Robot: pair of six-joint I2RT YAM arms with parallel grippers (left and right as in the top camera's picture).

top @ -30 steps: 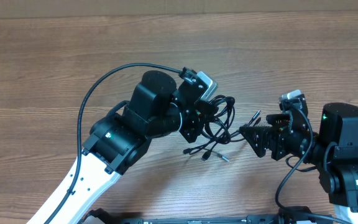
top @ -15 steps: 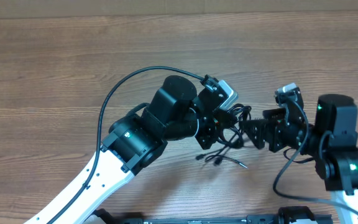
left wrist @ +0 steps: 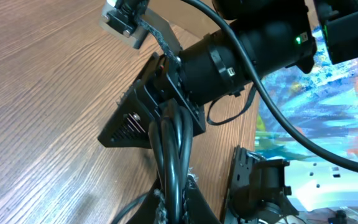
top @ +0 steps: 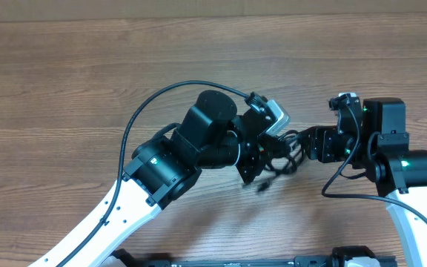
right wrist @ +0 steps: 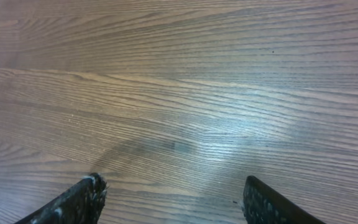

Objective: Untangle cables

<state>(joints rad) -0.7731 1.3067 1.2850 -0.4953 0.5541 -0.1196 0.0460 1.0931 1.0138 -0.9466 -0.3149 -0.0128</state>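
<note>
The cables (top: 284, 150) are thin black cords bunched in a small tangle between my two grippers, lifted off the wooden table. My left gripper (top: 261, 160) is shut on them. In the left wrist view the cords (left wrist: 169, 146) run up out of its closed jaws (left wrist: 173, 196) toward my right gripper's dark fingers (left wrist: 132, 121). My right gripper (top: 301, 144) is at the tangle's right side, open. In the right wrist view its fingertips (right wrist: 94, 185) stand apart over bare wood, with no cord between them. A plug end (top: 262, 185) dangles blurred below the tangle.
The left arm's thick black wire (top: 136, 122) arcs over the table (top: 65, 81). The right arm's base (top: 410, 170) sits at the right edge. A colourful painted surface (left wrist: 334, 93) and a white unit (left wrist: 328, 180) show beyond the table.
My left gripper has carried the tangle right. My right gripper has swung down to the tangle, and its jaws have narrowed.
</note>
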